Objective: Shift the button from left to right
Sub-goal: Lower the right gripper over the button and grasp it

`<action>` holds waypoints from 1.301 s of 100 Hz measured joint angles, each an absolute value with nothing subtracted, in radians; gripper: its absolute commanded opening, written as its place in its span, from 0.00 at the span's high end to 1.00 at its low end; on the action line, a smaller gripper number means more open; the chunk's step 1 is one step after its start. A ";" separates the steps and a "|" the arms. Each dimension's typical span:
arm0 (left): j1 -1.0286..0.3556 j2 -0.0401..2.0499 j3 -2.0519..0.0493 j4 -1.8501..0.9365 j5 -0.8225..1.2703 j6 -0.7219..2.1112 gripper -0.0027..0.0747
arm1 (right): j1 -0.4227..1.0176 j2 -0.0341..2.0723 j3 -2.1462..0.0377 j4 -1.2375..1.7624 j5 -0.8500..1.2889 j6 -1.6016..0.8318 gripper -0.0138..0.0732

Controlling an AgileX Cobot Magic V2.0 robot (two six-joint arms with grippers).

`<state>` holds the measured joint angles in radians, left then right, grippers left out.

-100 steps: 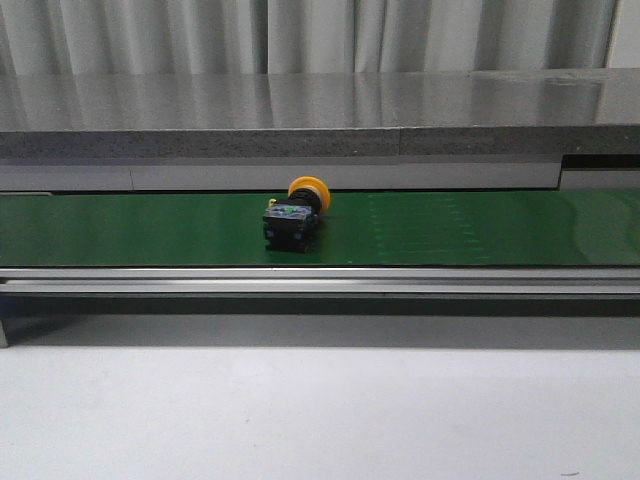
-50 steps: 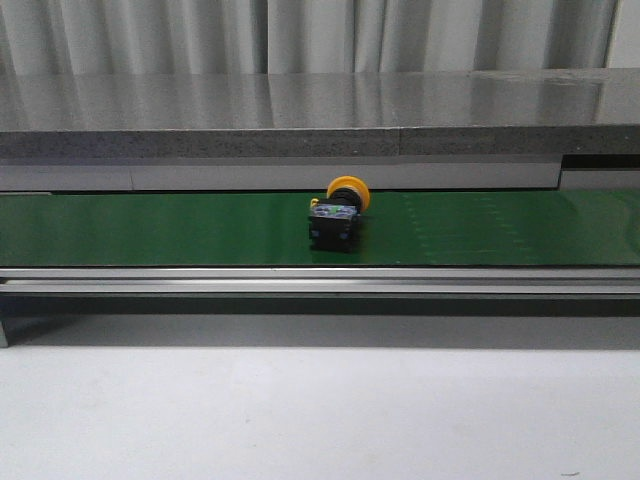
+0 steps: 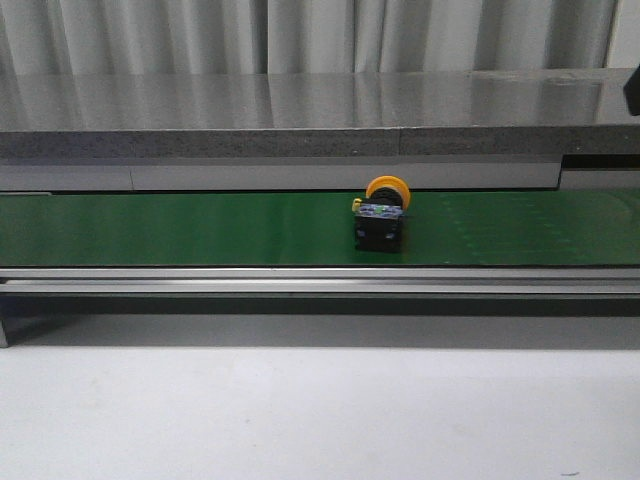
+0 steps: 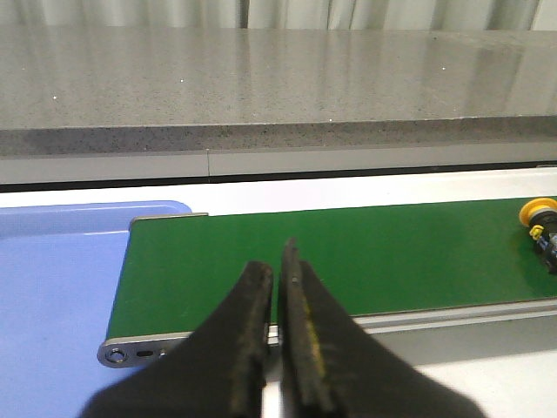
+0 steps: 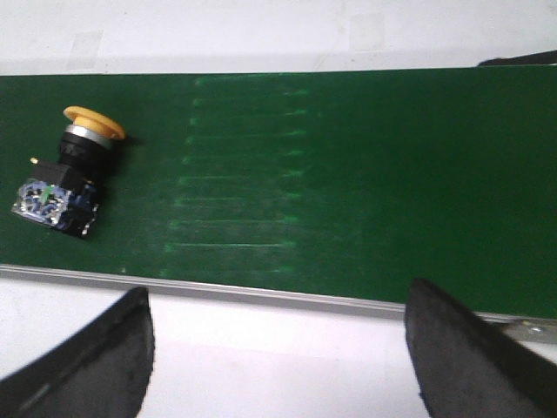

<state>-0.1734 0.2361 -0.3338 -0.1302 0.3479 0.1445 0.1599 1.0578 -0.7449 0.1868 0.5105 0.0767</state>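
The button [image 3: 381, 217], a dark boxy body with an orange mushroom cap, lies on its side on the green conveyor belt [image 3: 180, 228], a little right of the belt's middle in the front view. It also shows in the right wrist view as the button [image 5: 70, 172], and at the edge of the left wrist view as the button [image 4: 540, 220]. My left gripper [image 4: 277, 261] is shut and empty, over the belt's left end, far from the button. My right gripper [image 5: 277, 313] is open wide over the white table edge, nothing between its fingers.
A grey stone-like counter [image 3: 320, 110] runs behind the belt. A metal rail [image 3: 320, 281] fronts the belt, with white tabletop [image 3: 320, 410] before it. A blue tray [image 4: 52, 287] lies past the belt's left end. A dark arm part [image 3: 633, 88] shows at the right edge.
The button has travelled rightward along the belt, from just left of centre to right of centre. A dark arm part has appeared at the front view's right edge.
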 measured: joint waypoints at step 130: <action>-0.173 0.236 -0.334 -0.130 0.348 0.144 0.96 | 0.349 1.687 -1.098 0.092 0.538 0.077 0.38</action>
